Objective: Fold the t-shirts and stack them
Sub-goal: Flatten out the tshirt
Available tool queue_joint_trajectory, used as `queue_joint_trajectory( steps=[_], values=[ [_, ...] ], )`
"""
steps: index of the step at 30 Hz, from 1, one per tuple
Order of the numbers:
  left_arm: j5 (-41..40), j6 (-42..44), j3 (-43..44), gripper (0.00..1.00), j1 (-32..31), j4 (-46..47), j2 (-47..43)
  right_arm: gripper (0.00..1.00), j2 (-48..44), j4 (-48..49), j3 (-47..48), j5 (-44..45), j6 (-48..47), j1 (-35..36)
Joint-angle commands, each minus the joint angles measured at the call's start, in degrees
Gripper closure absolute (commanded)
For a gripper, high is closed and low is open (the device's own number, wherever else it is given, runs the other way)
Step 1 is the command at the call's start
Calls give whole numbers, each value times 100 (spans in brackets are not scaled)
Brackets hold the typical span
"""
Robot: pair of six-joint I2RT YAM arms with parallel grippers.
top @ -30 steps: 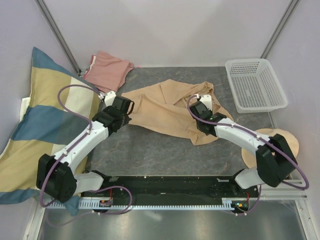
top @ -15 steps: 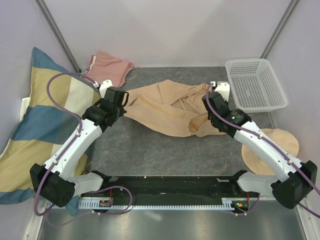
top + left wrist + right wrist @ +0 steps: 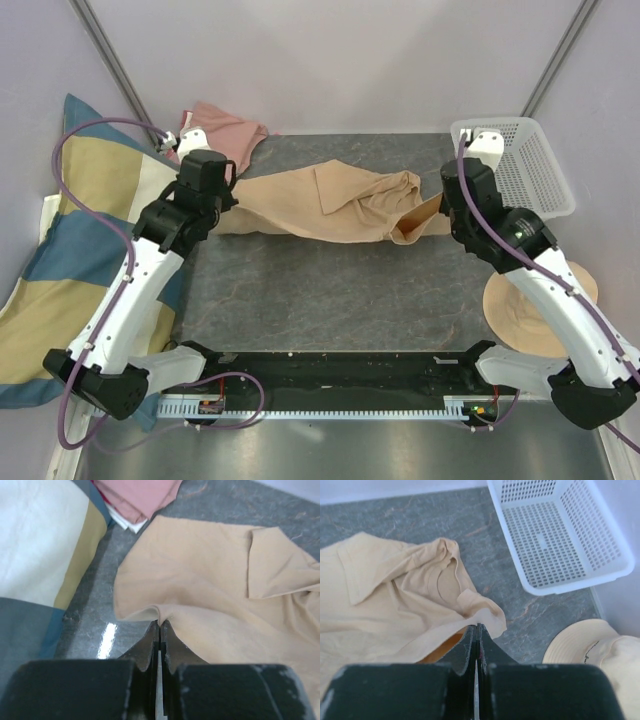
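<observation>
Grey table (image 3: pixel 300 300); left wrist shows left hand (image 3: pixel 159 626) pinching tan t-shirt (image 3: pixel 210 580).

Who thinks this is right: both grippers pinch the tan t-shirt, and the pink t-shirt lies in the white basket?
Wrong on the pink t-shirt: the top external view shows it beside the pillow at far left, not in the white basket. The left gripper and right gripper do pinch the tan t-shirt.

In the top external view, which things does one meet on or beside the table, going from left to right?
striped pillow → pink t-shirt → tan t-shirt → white basket
</observation>
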Motion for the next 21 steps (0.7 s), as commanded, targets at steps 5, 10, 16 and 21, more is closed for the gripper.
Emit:
queue_joint_trajectory(
  steps=[5, 10, 16, 21],
  values=[
    [160, 932, 1582, 98, 30, -90, 286, 100, 237, 38, 1735, 649, -876, -29],
    [99, 1328, 2445, 98, 30, -90, 682, 100, 973, 364, 2834, 1018, -1536, -29],
    [178, 1662, 3587, 98, 30, -90, 1078, 100, 1546, 777, 4274, 1098, -1940, -38],
    [81, 1996, 4397, 98, 30, -90, 1140, 100, 1749, 962, 5156, 1195, -2257, -38]
  ],
)
